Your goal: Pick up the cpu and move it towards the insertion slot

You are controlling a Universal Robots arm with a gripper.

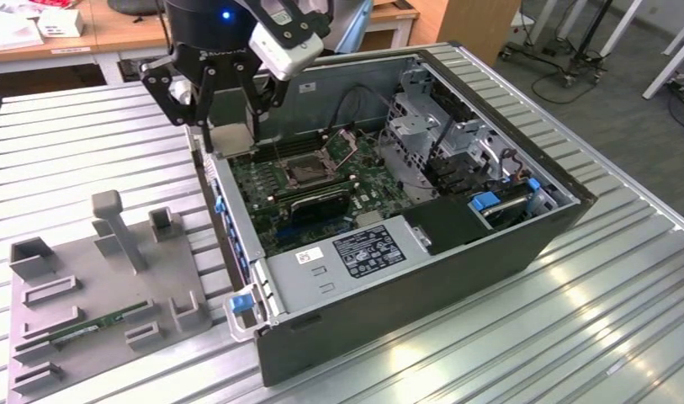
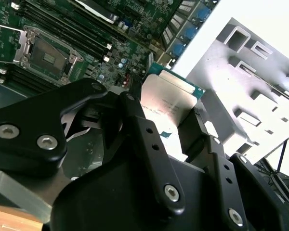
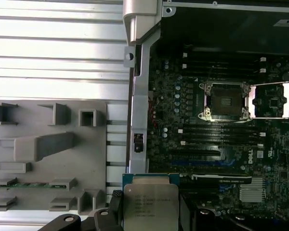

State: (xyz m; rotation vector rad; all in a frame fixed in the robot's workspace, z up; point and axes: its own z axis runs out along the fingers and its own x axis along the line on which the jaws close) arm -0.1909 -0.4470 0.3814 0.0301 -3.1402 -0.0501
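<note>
My gripper (image 1: 230, 145) hangs over the left wall of the open computer case, shut on the cpu (image 1: 234, 135). In both wrist views the cpu (image 2: 169, 98) (image 3: 151, 204) is a silvery square chip with a green rim, pinched edge-on between the black fingers (image 2: 137, 122). The insertion slot (image 1: 308, 169) is a square socket with a dark centre and a silver frame on the green motherboard, its retaining frame flipped open beside it. The slot (image 3: 225, 100) (image 2: 46, 56) lies some way from the chip, further inside the case.
A grey fixture plate (image 1: 95, 286) with upright holders lies at the exterior view's left and holds a green memory stick (image 1: 89, 324). The case wall (image 1: 235, 223) stands below the gripper. Long black memory slots (image 3: 221, 132), a power supply (image 1: 364, 251) and drive cages (image 1: 432, 135) flank the socket.
</note>
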